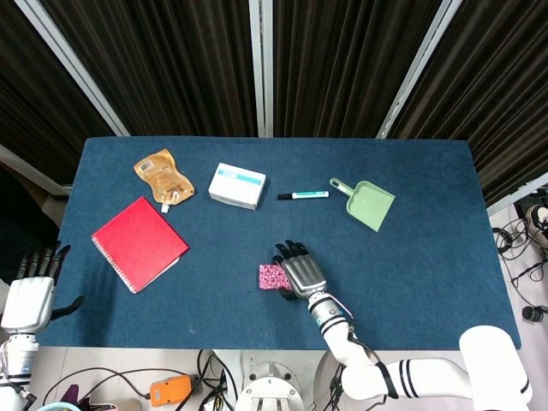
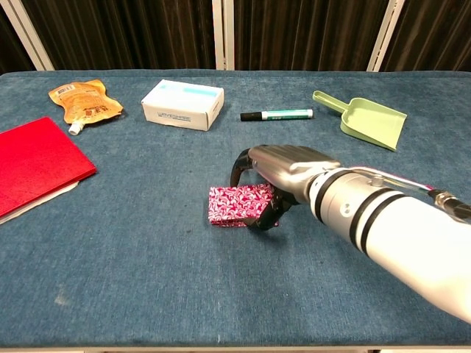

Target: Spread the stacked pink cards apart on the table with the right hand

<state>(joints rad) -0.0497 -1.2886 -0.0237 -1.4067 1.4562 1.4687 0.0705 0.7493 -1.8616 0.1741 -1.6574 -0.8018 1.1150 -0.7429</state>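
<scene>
1. My right hand (image 2: 283, 176) lies over the right end of the stacked pink cards (image 2: 239, 204), fingers curled down around them and gripping the stack.
2. The cards sit as one stack on the blue table (image 2: 147, 257), near the front edge, about mid-width.
3. My left hand (image 1: 32, 291) hangs off the table's near left corner, fingers apart, holding nothing.
4. Farther back lie a red notebook (image 2: 33, 163), white box (image 2: 182, 104), marker (image 2: 277, 115) and green dustpan (image 2: 364, 118).
</scene>
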